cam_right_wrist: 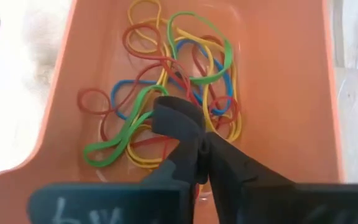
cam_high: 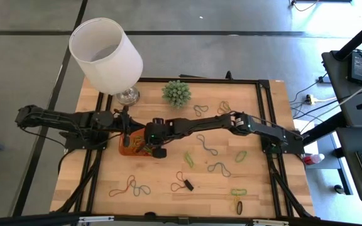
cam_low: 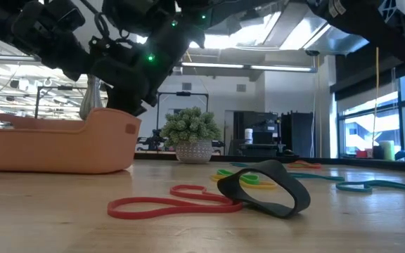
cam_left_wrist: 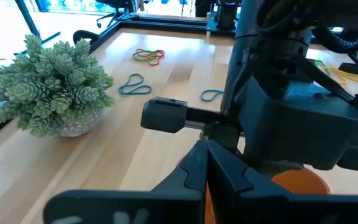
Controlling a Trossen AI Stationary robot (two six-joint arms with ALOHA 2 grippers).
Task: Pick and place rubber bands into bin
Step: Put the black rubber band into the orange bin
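Observation:
The orange bin (cam_high: pixel 131 149) sits left of the table's middle and holds several rubber bands (cam_right_wrist: pixel 166 81) in green, yellow, red and blue. My right gripper (cam_right_wrist: pixel 199 146) reaches in from the right and is over the bin (cam_right_wrist: pixel 278 93), shut on a black band. My left gripper (cam_left_wrist: pixel 207 148) is shut and empty at the bin's far-left side (cam_high: pixel 126 139), just behind the right arm's wrist. More bands lie loose on the table, among them a blue-grey one (cam_high: pixel 206 144), a green one (cam_high: pixel 189 159) and a wide black one (cam_low: pixel 266 188) beside a red one (cam_low: pixel 167 205). My right gripper pinches a black band (cam_right_wrist: pixel 174 117) between its two fingers. The fingers point down into the bin. The band sticks out past the fingertips, just above the bands in the bin; whether it touches them I cannot tell.
A white lampshade (cam_high: pixel 105 53) on a glass foot stands at the far left corner. A spiky green plant (cam_high: pixel 176 93) stands at the far edge. Loose bands lie over the right half and along the near edge (cam_high: pixel 131 186).

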